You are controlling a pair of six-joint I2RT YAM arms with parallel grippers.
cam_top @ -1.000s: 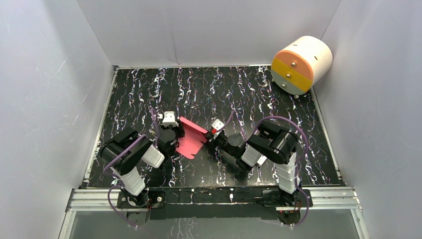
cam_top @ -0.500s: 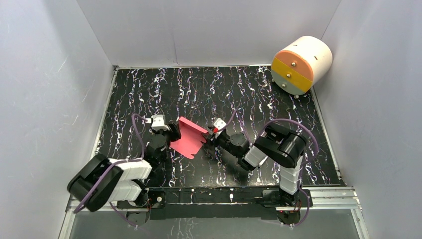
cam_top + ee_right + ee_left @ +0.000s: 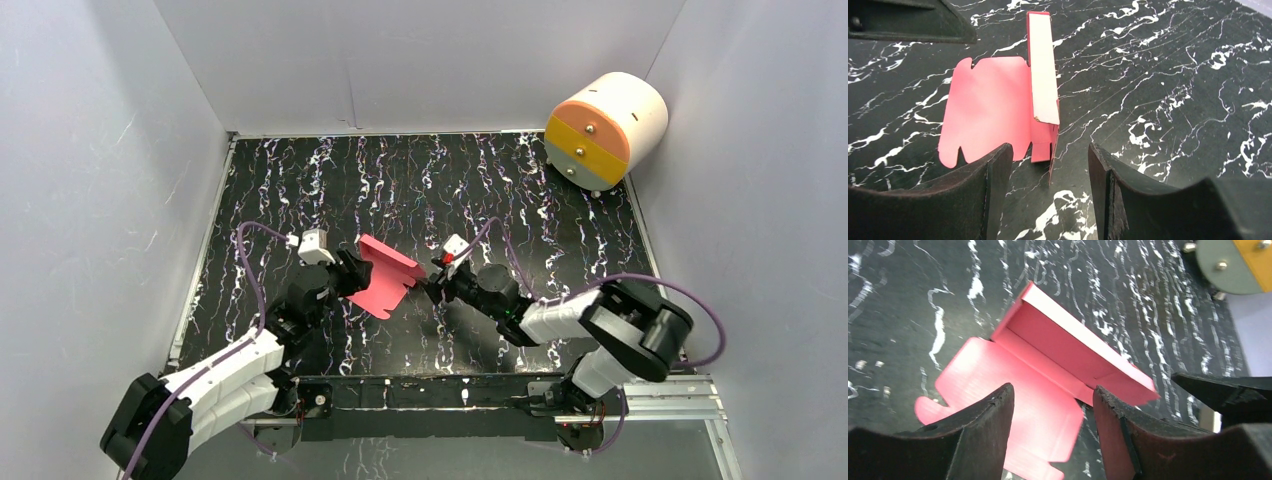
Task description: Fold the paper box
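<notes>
The paper box (image 3: 383,277) is a pink-red card sheet lying on the black marbled table, with its far side folded up into a low wall. It shows in the left wrist view (image 3: 1048,360) and the right wrist view (image 3: 993,107). My left gripper (image 3: 352,272) is open at the sheet's left edge, fingers over the flat part, holding nothing. My right gripper (image 3: 433,283) is open and empty just right of the folded wall's end, a small gap away.
A big white-and-orange cylinder (image 3: 605,128) lies at the back right corner. White walls enclose the table (image 3: 420,190) on three sides. The metal rail (image 3: 440,392) runs along the near edge.
Both grippers have risen a little. The right gripper has let go of the folded wall and drawn back a little to the right. The sheet stayed in about the same place.
</notes>
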